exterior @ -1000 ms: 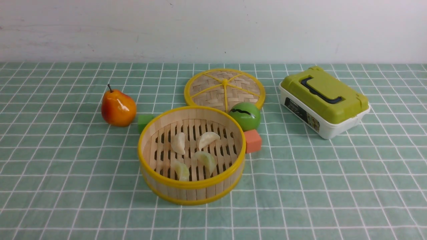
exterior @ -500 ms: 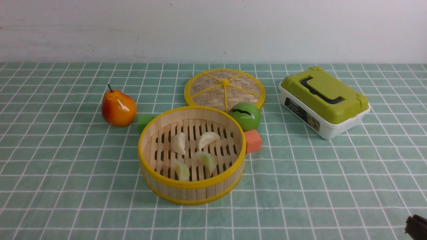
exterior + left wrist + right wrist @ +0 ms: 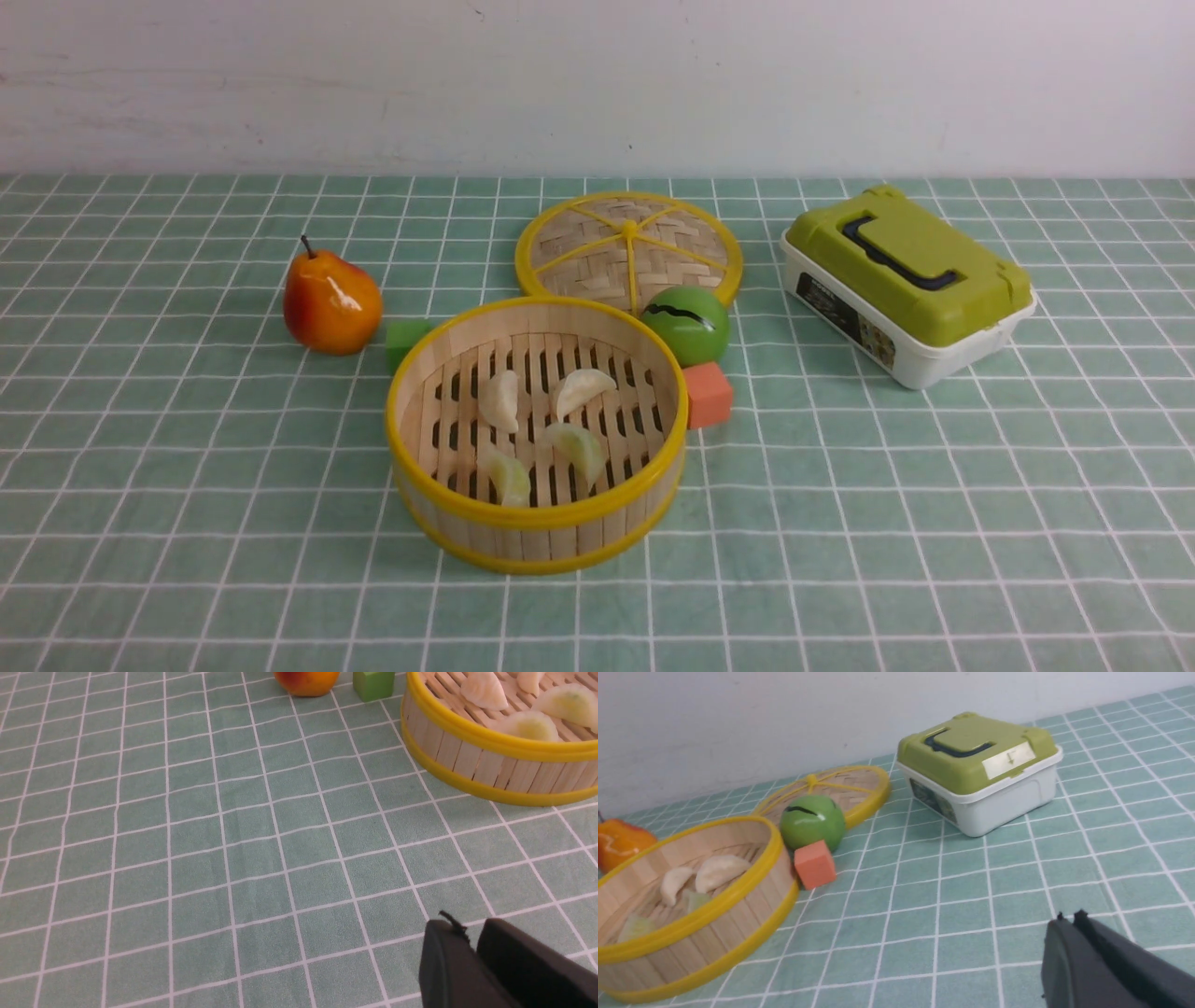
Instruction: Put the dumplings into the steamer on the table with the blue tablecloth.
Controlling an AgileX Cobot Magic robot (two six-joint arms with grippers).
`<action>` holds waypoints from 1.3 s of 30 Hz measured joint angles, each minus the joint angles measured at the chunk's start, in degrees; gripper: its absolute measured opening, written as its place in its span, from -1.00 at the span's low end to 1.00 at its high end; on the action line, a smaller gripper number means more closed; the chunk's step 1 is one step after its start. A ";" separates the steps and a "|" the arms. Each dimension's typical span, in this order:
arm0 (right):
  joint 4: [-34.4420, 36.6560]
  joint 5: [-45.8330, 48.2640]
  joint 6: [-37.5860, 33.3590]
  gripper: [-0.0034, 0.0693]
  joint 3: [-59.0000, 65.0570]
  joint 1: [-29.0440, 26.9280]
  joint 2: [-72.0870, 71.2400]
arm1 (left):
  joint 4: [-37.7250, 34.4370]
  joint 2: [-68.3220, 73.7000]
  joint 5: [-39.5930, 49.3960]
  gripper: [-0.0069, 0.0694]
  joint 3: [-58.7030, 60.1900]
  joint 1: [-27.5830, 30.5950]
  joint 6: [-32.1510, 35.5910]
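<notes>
Student: Dumplings, where?
Tutor: All four inside steamer on table.
Student: And grasp state?
Tutor: Wrist views only: left fingers slightly open, right fingers pressed together, empty; front view shows neither.

A plain white wall stands far ahead of the right gripper, across the table. It has faint gray smudges. The light is soft, and shadows are pale.

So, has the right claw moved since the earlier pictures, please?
Yes. The right claw, earlier low right of the steamer in the front view, has withdrawn out of frame.
</notes>
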 joint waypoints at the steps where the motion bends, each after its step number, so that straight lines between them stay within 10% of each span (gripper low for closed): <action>1: 0.56 -0.07 -0.76 -0.93 0.00 -0.32 0.00 | 0.00 0.00 0.00 -0.57 0.00 0.00 0.00; 11: 25.63 7.47 -33.35 -0.93 0.00 -8.97 0.00 | 0.00 0.00 0.00 -0.53 0.00 0.00 0.00; 39: 28.24 10.70 -36.63 -0.88 -0.51 -10.75 -0.05 | 0.00 0.00 0.00 -0.48 0.00 0.00 0.00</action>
